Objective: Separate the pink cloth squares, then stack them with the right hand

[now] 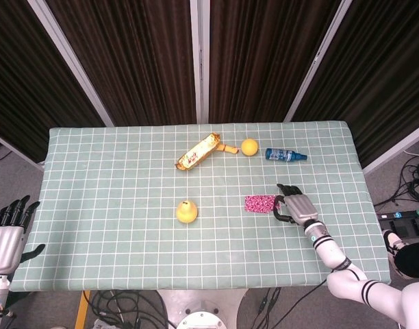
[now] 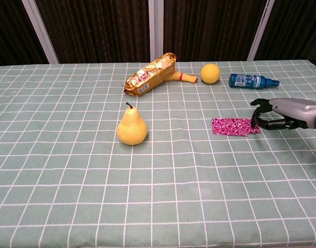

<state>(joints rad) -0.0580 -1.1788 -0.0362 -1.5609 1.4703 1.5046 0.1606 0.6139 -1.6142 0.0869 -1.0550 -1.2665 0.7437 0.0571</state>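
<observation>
Pink cloth (image 1: pixel 260 203) (image 2: pixel 235 126): lies flat on the surface (image 1: pixel 113 226) (image 2: pixel 70 196), right of centre.
Right hand (image 1: pixel 294 203) (image 2: pixel 282 114): at the cloth's right edge, fingers curled down; whether they pinch the cloth, I cannot tell.
Pear (image 1: pixel 187 211) (image 2: pixel 131 126): upright, well left of the cloth.
Blue bottle (image 1: pixel 285 155) (image 2: pixel 252 80): on its side beyond the cloth.
Orange (image 1: pixel 249 147) (image 2: pixel 210 73): beside the bottle.
Left hand (image 1: pixel 7 229): off the surface's left edge, fingers spread, holding nothing.

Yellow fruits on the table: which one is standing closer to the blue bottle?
The round orange-yellow fruit, far side, just left of the blue bottle. The pear stands alone, nearer the table's middle.
</observation>
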